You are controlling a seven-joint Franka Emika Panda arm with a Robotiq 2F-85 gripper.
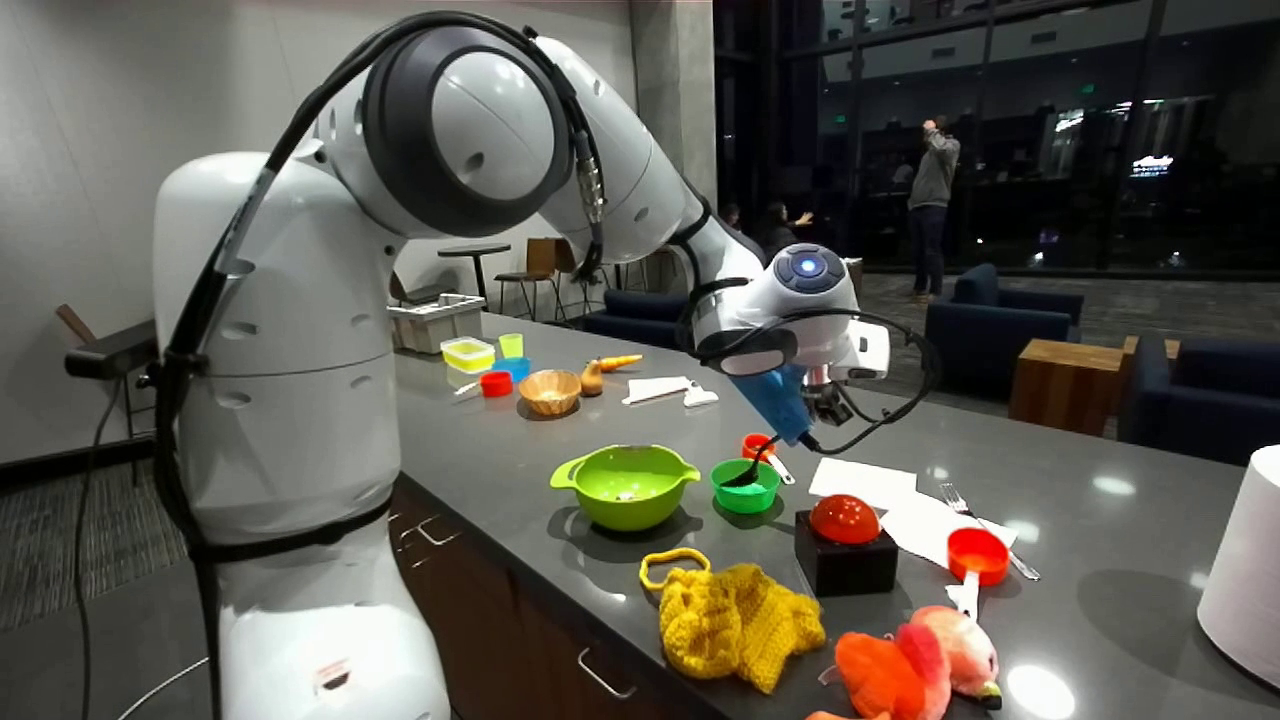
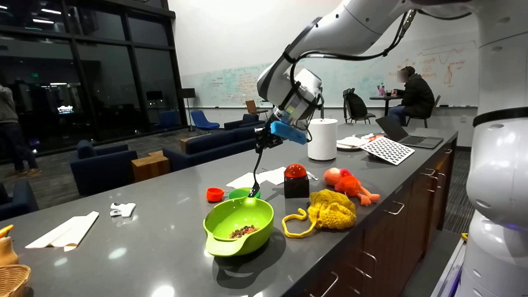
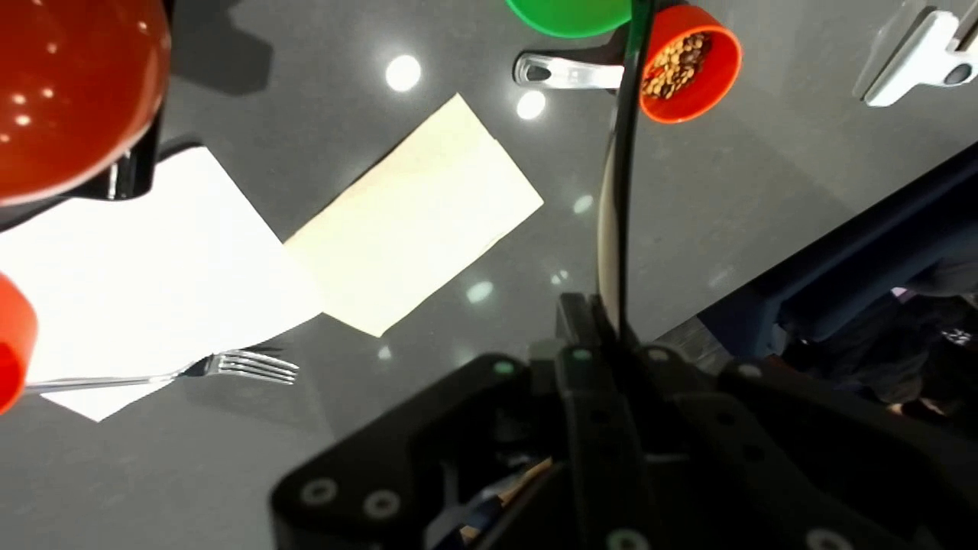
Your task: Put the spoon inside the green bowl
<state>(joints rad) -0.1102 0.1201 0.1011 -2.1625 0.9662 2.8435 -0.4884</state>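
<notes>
Hand [image 3: 605, 325] clamped high on the spoon [image 3: 625, 168], probably light, stiff, slick, best held by that handle; toward eight o'clock in an exterior view, its scoop is in or over the green bowl [image 1: 747, 500].

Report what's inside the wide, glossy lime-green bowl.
A heap of small dark and reddish pieces lies inside the lime-green bowl; anything beneath the top layer is covered.

Below the pincer [image 2: 260, 148], the spoon [image 2: 254, 189] is looking glossy, perhaps plastic, and the green bowl [image 1: 745, 500] is shining smooth, while farther from the pincer a fork [image 3: 228, 362] is glinting metallic and yellow knitwork [image 2: 333, 209] is looking rough.
</notes>
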